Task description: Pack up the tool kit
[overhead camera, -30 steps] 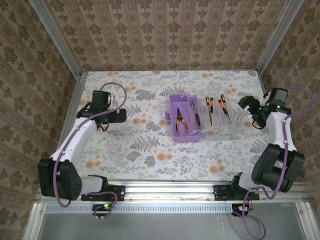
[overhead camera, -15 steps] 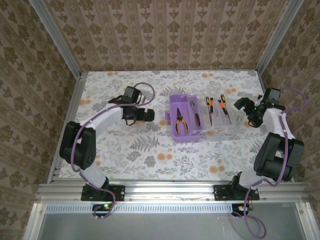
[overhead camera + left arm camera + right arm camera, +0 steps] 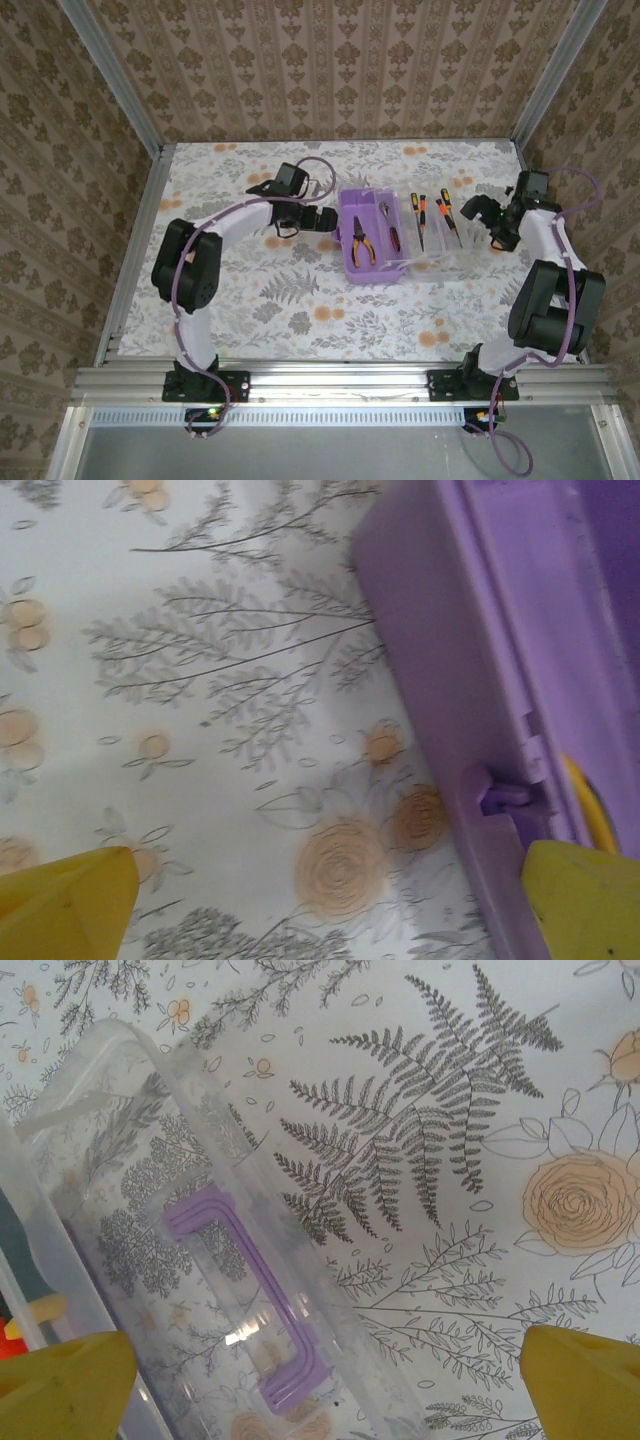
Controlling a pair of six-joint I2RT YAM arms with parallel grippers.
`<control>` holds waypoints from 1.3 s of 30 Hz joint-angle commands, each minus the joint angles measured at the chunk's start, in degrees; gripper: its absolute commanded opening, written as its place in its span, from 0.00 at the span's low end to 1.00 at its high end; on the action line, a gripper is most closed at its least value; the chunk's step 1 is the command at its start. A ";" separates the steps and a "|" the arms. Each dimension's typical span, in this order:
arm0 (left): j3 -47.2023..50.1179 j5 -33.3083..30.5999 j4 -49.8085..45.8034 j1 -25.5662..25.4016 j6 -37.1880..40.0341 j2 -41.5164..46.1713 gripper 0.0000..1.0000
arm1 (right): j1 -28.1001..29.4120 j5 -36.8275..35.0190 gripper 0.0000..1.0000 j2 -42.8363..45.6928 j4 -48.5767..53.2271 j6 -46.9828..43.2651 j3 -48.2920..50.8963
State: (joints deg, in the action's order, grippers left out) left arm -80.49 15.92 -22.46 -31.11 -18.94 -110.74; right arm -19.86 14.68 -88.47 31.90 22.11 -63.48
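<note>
The purple box [image 3: 352,262] of the tool kit lies open mid-table. Orange-handled pliers [image 3: 362,241] and a silver wrench [image 3: 391,226] rest in it. Its clear lid [image 3: 441,255] is folded out to the right, with black-orange screwdrivers [image 3: 421,217] on it. My left gripper [image 3: 326,220] is open just left of the box. In the left wrist view the box wall [image 3: 440,670] and its latch [image 3: 500,795] sit by the right fingertip [image 3: 585,900]. My right gripper [image 3: 477,213] is open at the lid's right edge. The lid's purple handle [image 3: 262,1300] lies between the yellow fingertips [image 3: 62,1385].
A floral cloth [image 3: 270,290] covers the table. Metal rails [image 3: 135,245] run along its left, right and near edges, and patterned walls stand behind. Open cloth lies in front of the box and on the left half.
My left arm has swung right across the table until its gripper reached the box's left side. My right gripper has shifted slightly down and left toward the lid. Both stayed open.
</note>
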 commanded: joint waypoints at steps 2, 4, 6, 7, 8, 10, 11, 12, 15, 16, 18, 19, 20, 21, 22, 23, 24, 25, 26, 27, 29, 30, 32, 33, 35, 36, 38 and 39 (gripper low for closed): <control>-2.76 1.30 1.53 -1.31 -1.06 -3.34 1.00 | 1.79 0.16 1.00 -1.83 3.07 -2.37 -2.46; -3.42 1.46 1.31 -1.41 -1.10 -4.50 1.00 | 2.23 0.45 1.00 -2.14 3.08 -2.43 -2.66; -3.47 1.65 1.27 -1.46 -1.05 -5.25 1.00 | 2.50 0.71 1.00 -2.32 3.17 -2.67 -2.85; -3.24 1.66 1.36 -1.49 -1.11 -5.45 1.00 | 2.54 0.83 1.00 -2.33 3.26 -2.67 -2.96; -3.06 1.59 1.21 -1.49 -1.10 -5.55 1.00 | 2.54 1.05 1.00 -2.24 3.26 -2.81 -2.96; -2.51 1.44 0.76 -1.49 -1.01 -5.60 1.00 | 2.57 1.23 1.00 -2.08 3.43 -2.94 -3.22; -2.21 1.33 0.74 -1.50 -0.92 -5.50 1.00 | 2.55 1.23 1.00 -1.98 3.43 -2.97 -3.32; -1.82 1.26 0.70 -1.49 -0.91 -5.25 1.00 | 2.54 1.34 1.00 -1.90 3.52 -3.06 -3.40; -1.17 0.74 0.25 -1.41 -0.56 -4.28 1.00 | 2.54 1.37 1.00 -1.75 3.61 -3.19 -3.59; -1.29 0.61 0.00 -1.41 -0.41 -3.89 1.00 | 2.54 1.41 1.00 -1.71 3.61 -3.19 -3.62; -2.00 0.60 -0.43 -1.41 -0.16 -3.27 1.00 | 2.54 1.45 1.00 -1.71 3.61 -3.13 -3.58; -2.73 0.64 -0.69 -1.43 0.10 -3.09 1.00 | 2.54 1.41 1.00 -1.64 3.53 -3.22 -3.50; -3.50 0.77 -1.08 -1.49 0.30 -3.07 1.00 | 2.55 1.41 1.00 -1.65 3.45 -3.21 -3.47; -4.59 0.95 -1.62 -1.58 0.58 -3.12 1.00 | 2.54 1.41 1.00 -1.62 3.43 -3.22 -3.29; -5.70 1.04 -2.37 -1.71 1.02 -3.25 1.00 | 2.54 1.41 1.00 -1.58 3.35 -3.27 -3.12; -6.70 1.04 -2.93 -1.91 1.41 -3.41 1.00 | 2.54 1.41 1.00 -1.53 3.31 -3.22 -2.98; -7.68 1.11 -3.48 -2.17 1.90 -3.70 1.00 | 2.55 1.49 1.00 -1.45 3.17 -3.24 -2.75; -8.46 1.13 -3.96 -2.48 2.24 -3.88 1.00 | 2.54 1.58 1.00 -1.41 3.13 -3.26 -2.62; -9.06 1.13 -4.31 -2.67 2.50 -4.10 1.00 | 2.55 1.58 1.00 -1.45 2.95 -3.25 -2.50; -9.54 1.29 -4.60 -2.97 2.61 -4.32 1.00 | 2.54 1.60 1.00 -1.36 2.82 -3.12 -2.27; -9.86 1.39 -4.95 -3.46 2.55 -4.70 1.00 | 2.59 1.58 1.00 -1.36 2.65 -3.07 -2.09; -9.74 1.39 -4.81 -3.67 2.36 -4.71 1.00 | 2.54 1.67 1.00 -1.36 2.55 -3.04 -2.05; -8.98 1.39 -4.62 -4.03 2.00 -4.64 1.00 | 2.54 1.76 1.00 -1.31 2.47 -3.08 -2.00; -8.45 1.39 -4.63 -4.13 1.75 -4.51 1.00 | 2.55 1.76 1.00 -1.42 2.47 -3.05 -2.06; -6.91 1.19 -4.79 -4.13 1.29 -4.10 1.00 | 2.55 1.86 1.00 -1.36 2.53 -3.08 -2.17; -5.78 0.77 -4.79 -4.13 1.13 -3.66 1.00 | 2.54 1.88 1.00 -1.36 2.55 -3.14 -2.26; -3.53 0.17 -4.66 -3.88 0.94 -2.70 1.00 | 2.54 1.85 1.00 -1.33 2.73 -3.24 -2.42; -2.30 0.01 -4.41 -3.65 0.84 -2.11 1.00 | 2.54 1.85 1.00 -1.28 2.81 -3.34 -2.48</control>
State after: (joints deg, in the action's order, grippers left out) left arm -85.56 17.17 -25.08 -35.20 -18.02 -114.69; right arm -18.41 13.93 -89.76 32.56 19.86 -65.87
